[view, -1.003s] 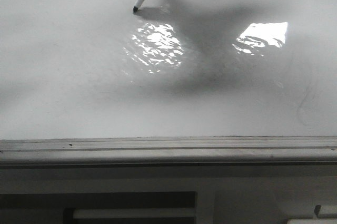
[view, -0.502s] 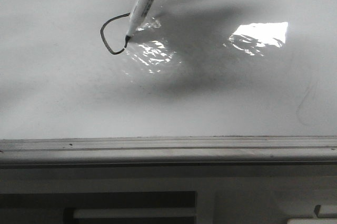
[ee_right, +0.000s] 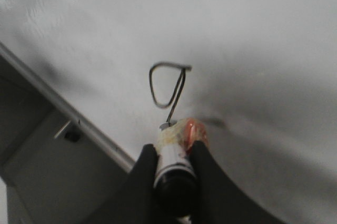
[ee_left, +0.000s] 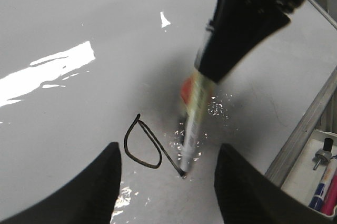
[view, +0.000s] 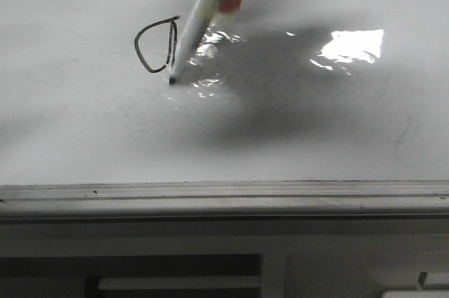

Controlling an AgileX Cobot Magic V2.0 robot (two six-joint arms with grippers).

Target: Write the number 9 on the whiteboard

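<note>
Right black two-finger gripper [ee_right: 174,163] clamped on a white-barrelled marker [ee_right: 171,168], reaching in from tabletop's far edge. Left black two-finger gripper [ee_left: 166,184] hovers, jaws spread, nothing held.

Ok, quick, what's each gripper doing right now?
Left gripper: open, holding nothing.
Right gripper: closed on the marker, tip on the whiteboard.

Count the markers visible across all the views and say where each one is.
3. One marker is held in the right gripper, tip on the whiteboard beside the number 9. Two more, a blue marker and a pink marker, lie in a tray past the board's rail; others may be hidden.
</note>
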